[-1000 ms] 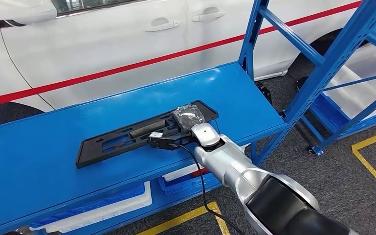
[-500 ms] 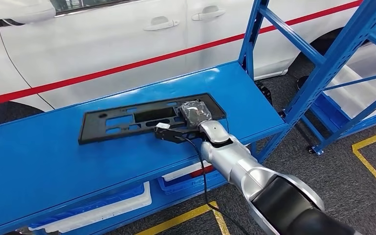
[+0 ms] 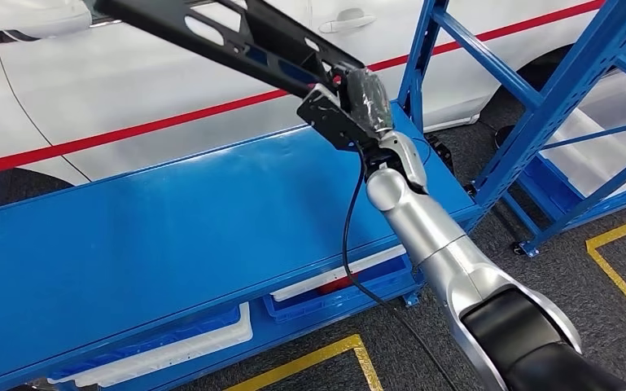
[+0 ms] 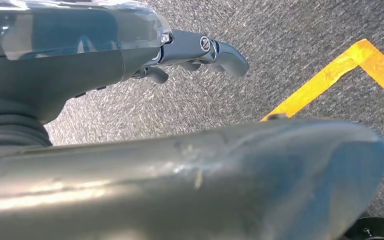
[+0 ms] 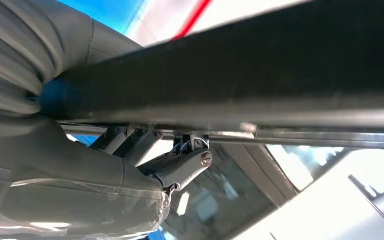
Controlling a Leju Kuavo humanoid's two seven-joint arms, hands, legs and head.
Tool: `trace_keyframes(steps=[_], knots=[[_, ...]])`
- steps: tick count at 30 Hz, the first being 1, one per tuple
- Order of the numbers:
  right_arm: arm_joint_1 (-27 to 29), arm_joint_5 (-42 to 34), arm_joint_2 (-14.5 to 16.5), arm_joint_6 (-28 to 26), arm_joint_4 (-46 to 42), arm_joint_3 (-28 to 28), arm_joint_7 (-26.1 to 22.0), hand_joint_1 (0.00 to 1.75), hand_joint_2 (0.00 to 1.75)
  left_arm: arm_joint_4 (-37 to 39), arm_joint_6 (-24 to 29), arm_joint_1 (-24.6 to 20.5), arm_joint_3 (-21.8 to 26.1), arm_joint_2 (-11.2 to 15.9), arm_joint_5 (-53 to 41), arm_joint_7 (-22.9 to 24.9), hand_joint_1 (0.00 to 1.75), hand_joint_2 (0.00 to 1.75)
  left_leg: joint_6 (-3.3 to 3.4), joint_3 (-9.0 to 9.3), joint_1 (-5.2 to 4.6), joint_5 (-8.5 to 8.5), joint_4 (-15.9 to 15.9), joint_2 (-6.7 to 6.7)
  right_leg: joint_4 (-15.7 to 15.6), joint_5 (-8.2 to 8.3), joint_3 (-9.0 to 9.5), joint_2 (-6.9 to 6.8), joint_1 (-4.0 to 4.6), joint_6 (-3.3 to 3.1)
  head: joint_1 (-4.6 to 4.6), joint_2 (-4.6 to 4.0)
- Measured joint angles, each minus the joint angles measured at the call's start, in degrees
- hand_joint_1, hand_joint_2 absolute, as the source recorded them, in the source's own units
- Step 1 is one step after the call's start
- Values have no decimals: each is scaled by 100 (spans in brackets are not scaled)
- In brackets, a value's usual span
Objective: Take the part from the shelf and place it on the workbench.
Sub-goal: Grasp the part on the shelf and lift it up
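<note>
Black plastic part [image 3: 236, 37] is off the blue shelf [image 3: 171, 236], gripped by the right hand [image 3: 358, 102] and raised high (tilted); carrying it to the workbench remains.

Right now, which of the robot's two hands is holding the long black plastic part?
The right hand, raised above the blue shelf, grips the long black plastic part; the left hand hangs over the floor.

Head view: high, facing forward and down over the blue shelf [image 3: 171, 236]. Left wrist view: close, facing down at the grey floor [image 4: 289, 45]. Right wrist view: very close behind the right hand [image 5: 80, 185]; shares that hand and the white car [image 3: 130, 73] with the head view.
</note>
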Motion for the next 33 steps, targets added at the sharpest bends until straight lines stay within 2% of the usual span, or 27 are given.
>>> trace_keyframes(steps=[5,8,11,13,15,18,22,28,32,33], knots=[[36,-101,-150,-7,-513,-32,-38,175,175,0,9,-3,0,0,25,-8,0,0,2,1,2,-1,0,0,0,0,-2,1,-3,0,0,0],[131,-874,-260,116,-805,-77,-251,175,175,0,28,5,19,-4,201,-164,0,0,2,2,3,-1,0,-1,0,-1,-2,-4,-1,1,-1,0],[463,-2210,-496,492,-1344,-249,-573,175,175,0,20,39,145,-18,541,-776,0,0,3,3,2,-1,0,-10,-1,-8,4,-10,3,10,-1,0],[879,-2656,-677,575,-1717,-381,-886,175,175,0,-95,67,277,-37,775,-1492,0,0,9,7,2,-6,0,-19,-3,-17,13,-16,6,21,0,0],[1455,-2747,-825,497,-2050,-496,-1255,175,175,0,-387,88,436,-56,1017,-2211,0,0,19,14,1,-16,0,-30,-5,-27,25,-26,7,29,0,0],[2328,-2715,-931,327,-2442,-641,-1674,175,175,0,-832,103,675,-82,1269,-2802,0,0,23,20,0,-32,0,-32,-5,-36,31,-24,3,31,-2,0],[3070,-2691,-1012,280,-2784,-808,-1843,175,175,0,-961,104,856,-123,1369,-2988,0,0,29,19,0,-38,0,-27,-5,-41,29,-19,1,32,-2,0],[3385,-2693,-1083,319,-3028,-945,-1834,175,175,0,-994,107,960,-144,1396,-2990,0,0,29,20,0,-38,-1,-28,-5,-42,30,-20,1,31,-1,0],[3447,-2699,-1107,320,-3094,-980,-1828,175,175,0,-1004,106,1002,-146,1398,-2983,0,175,29,22,0,-38,-1,-28,-5,-41,31,-20,1,32,-2,0],[3456,-2697,-1109,324,-3106,-984,-1822,175,175,0,-1000,106,1009,-148,1402,-2963,0,175,29,22,0,-37,-1,-28,-5,-41,31,-20,1,32,-2,0]])
